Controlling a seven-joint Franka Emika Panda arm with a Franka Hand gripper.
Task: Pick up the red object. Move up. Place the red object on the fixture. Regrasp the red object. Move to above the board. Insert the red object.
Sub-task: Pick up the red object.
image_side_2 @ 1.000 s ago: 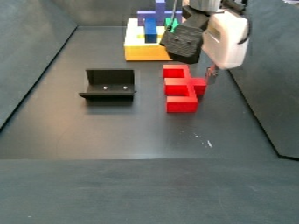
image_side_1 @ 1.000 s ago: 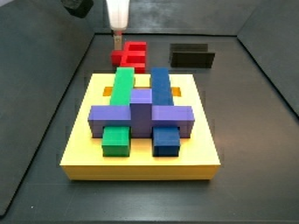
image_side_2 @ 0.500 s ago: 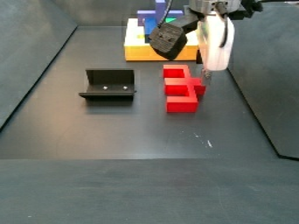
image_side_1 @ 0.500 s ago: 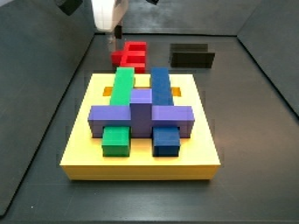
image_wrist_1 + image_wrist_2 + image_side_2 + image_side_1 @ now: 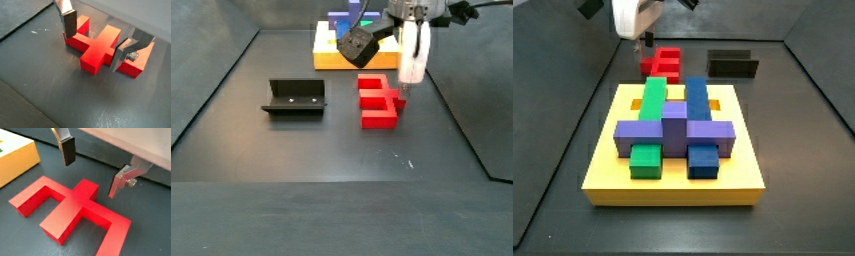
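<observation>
Two end effector (image 5: 98, 36) fingers astride red object (image 5: 100, 47).

The tool (image 5: 90, 168) has two flat silver plate fingers (image 5: 67, 148) tipped with dark rectangular pads. In both wrist views one finger (image 5: 133, 50) is a bent, angular silver bracket with a dark screw head in it, at about 3 o'clock from its partner. In both side views the tool (image 5: 406, 88) hangs from a white, rounded housing (image 5: 631, 14), with a black blocky part (image 5: 357, 45) mounted at 9 o'clock of it and thin dark cables above.
</observation>
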